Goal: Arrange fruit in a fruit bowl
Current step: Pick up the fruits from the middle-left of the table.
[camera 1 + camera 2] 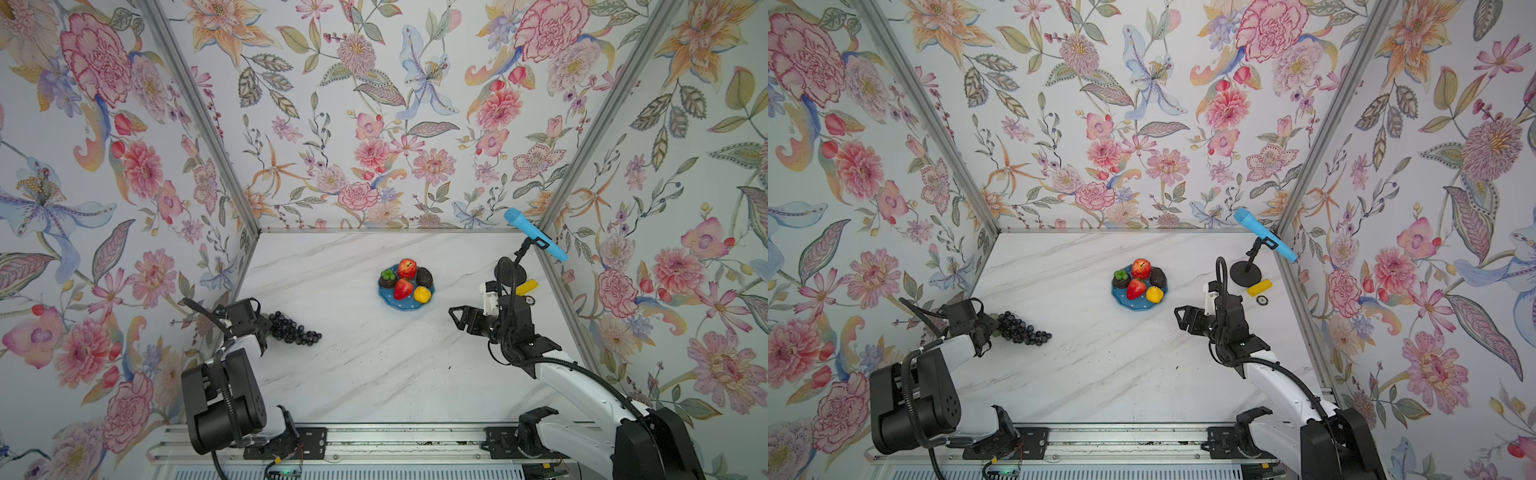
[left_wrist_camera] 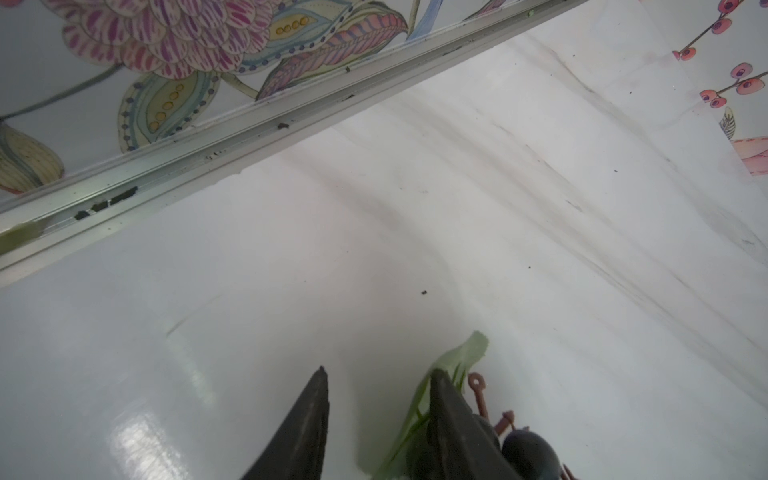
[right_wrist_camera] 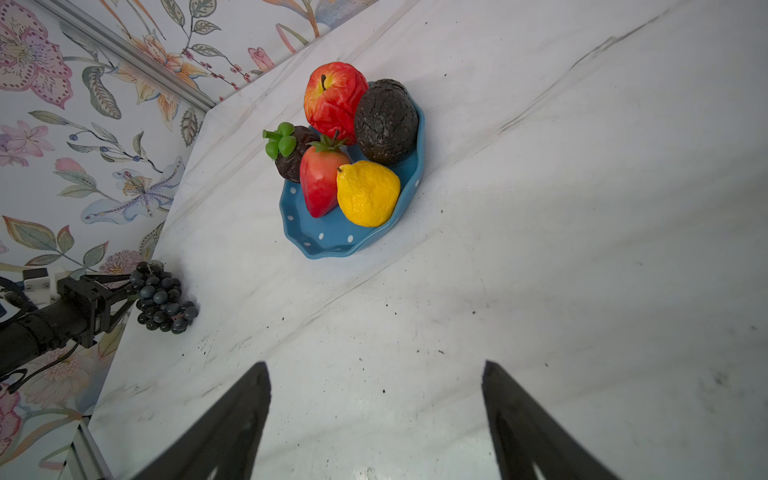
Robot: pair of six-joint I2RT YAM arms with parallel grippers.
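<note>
The grapes (image 1: 296, 331) lay at the left of the table (image 1: 374, 374), well apart from the bowl (image 1: 400, 307) at the middle. The left gripper (image 2: 378, 370) sat at their stem end, jaws apart, one finger (image 2: 453, 419) against the leaf (image 2: 467, 353). Apple (image 1: 407, 268), avocado (image 1: 424, 277), strawberry (image 1: 403, 289), lemon (image 1: 422, 294) and a green-topped fruit (image 1: 387, 278) crowded the bowl, leaving only its near edge bare. The right gripper (image 3: 374, 363) hung right of the bowl, jaws wide apart. A mic stand (image 1: 1246, 273) and a yellow block (image 1: 1259, 287) stood at the far right.

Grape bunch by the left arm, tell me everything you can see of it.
The grape bunch is dark purple, glossy plastic-looking berries with a pale green leaf and brown stem. It lies on its side on the white table, outside the bowl. The left claw is at its leaf end, jaws apart, one finger against the leaf.
</note>
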